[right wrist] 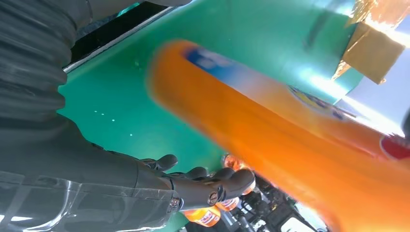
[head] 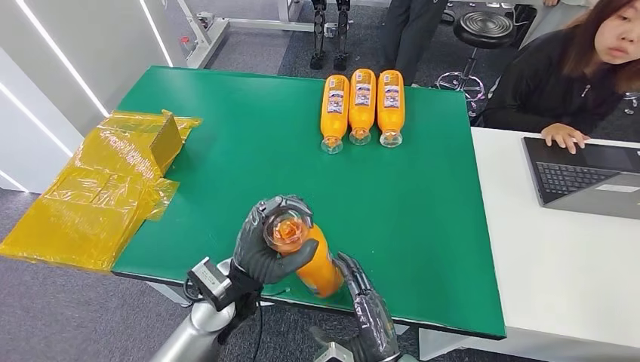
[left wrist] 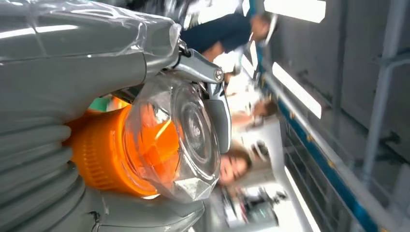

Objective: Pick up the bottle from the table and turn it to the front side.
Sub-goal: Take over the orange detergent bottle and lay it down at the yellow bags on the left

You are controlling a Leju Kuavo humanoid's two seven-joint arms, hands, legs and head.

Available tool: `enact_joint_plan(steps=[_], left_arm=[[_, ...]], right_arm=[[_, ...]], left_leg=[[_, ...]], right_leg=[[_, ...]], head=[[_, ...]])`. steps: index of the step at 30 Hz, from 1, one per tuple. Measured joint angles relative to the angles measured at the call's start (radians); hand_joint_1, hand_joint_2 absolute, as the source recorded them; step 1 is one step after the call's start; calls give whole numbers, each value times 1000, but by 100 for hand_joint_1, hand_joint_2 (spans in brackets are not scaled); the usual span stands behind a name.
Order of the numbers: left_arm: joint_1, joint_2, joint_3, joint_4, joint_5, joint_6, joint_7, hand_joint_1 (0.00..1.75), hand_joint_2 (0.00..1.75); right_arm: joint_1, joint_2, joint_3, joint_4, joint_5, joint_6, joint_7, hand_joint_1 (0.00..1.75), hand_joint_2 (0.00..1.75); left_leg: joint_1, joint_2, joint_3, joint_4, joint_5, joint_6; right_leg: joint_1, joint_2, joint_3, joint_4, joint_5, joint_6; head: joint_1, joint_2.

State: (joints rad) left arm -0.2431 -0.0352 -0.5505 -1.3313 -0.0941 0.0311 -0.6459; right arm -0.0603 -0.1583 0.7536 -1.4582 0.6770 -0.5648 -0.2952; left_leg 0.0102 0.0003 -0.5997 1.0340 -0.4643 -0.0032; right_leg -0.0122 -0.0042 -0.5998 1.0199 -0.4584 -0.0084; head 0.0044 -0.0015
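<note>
One bottle [head: 313, 260] is held off the green desk [head: 423, 219] above its near edge, toward the near left corner, gripped at the cap end by the left hand [head: 268, 245] with the clear cap turned up toward the head camera. In the left wrist view the fingers [left wrist: 43, 159] are seen wrapped around the orange neck just behind the cap. The right hand [head: 370, 305] is placed beside the bottle's lower body with its fingers [right wrist: 212, 186] spread; whether they touch the bottle cannot be told, and nothing is seen clasped in them.

The step in hand is judged to be the carrying of the bottle by the left hand away from the open right hand. It is best done slowly, with the neck kept firmly clasped, since the smooth, heavy body hangs from a grip at one end and could slip. The blue label, blurred in the right wrist view, should be watched as the guide.

Three other bottles [head: 362, 105] are laid side by side near the far edge, close together. Yellow wrapping [head: 98, 188] is draped over the left edge. Open green surface is left between the held bottle and the row, so room for setting down is judged ample. A person's laptop [head: 585, 177] is set on the white table beyond the right edge.
</note>
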Motion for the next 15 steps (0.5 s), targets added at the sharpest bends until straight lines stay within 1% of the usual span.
enact_joint_plan(steps=[3,7,10,12,15], left_arm=[[-38,10,29,4,-112,75,10,175,175],[-78,18,66,16,-223,126,24,175,175],[-121,28,84,37,-318,182,39,175,175],[-148,34,90,54,-397,229,62,175,175],[-186,49,92,86,-569,311,128,175,175]], right_arm=[[-7,2,8,8,-14,-4,-7,0,175],[-18,7,19,22,-31,-14,-16,0,175],[-26,15,25,34,-38,-17,-19,0,175],[-29,21,26,40,-42,-16,-20,0,175],[-33,27,26,46,-42,-16,-20,0,175]], left_leg=[[0,0,0,0,0,0],[0,0,0,0,0,0],[0,0,0,0,0,0],[0,0,0,0,0,0],[0,0,0,0,0,0]], right_leg=[[0,0,0,0,0,0],[0,0,0,0,0,0],[0,0,0,0,0,0],[0,0,0,0,0,0],[0,0,0,0,0,0]], head=[[0,0],[0,0],[0,0],[0,0],[0,0]])
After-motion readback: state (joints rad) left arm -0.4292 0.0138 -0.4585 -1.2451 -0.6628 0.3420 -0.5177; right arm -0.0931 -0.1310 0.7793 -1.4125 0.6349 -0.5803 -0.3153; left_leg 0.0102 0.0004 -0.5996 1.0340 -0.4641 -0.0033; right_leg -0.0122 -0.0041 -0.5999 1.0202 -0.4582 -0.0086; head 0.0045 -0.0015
